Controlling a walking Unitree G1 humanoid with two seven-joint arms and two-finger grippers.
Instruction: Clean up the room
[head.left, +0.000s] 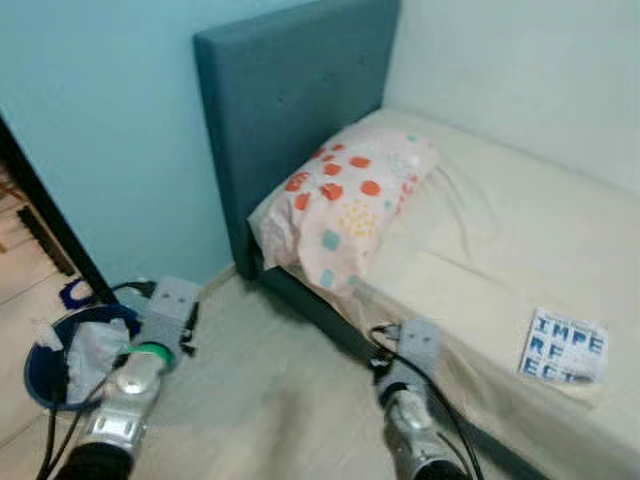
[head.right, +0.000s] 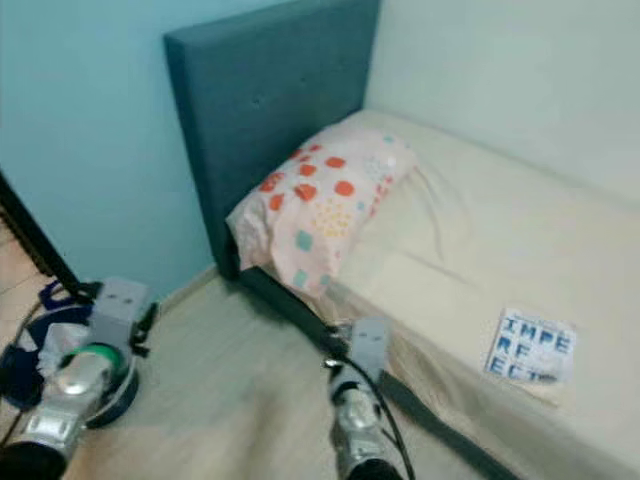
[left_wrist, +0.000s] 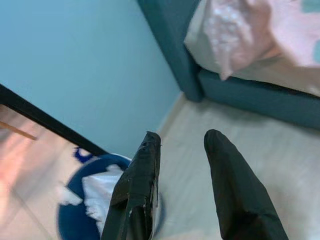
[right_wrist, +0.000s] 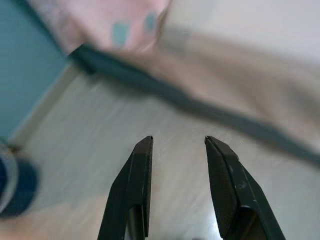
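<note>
Bedroom corner: bed with pillow, book lying near its edge.
Both claws, left and right, gape empty; you should step closer and square up before reaching the book.
</note>
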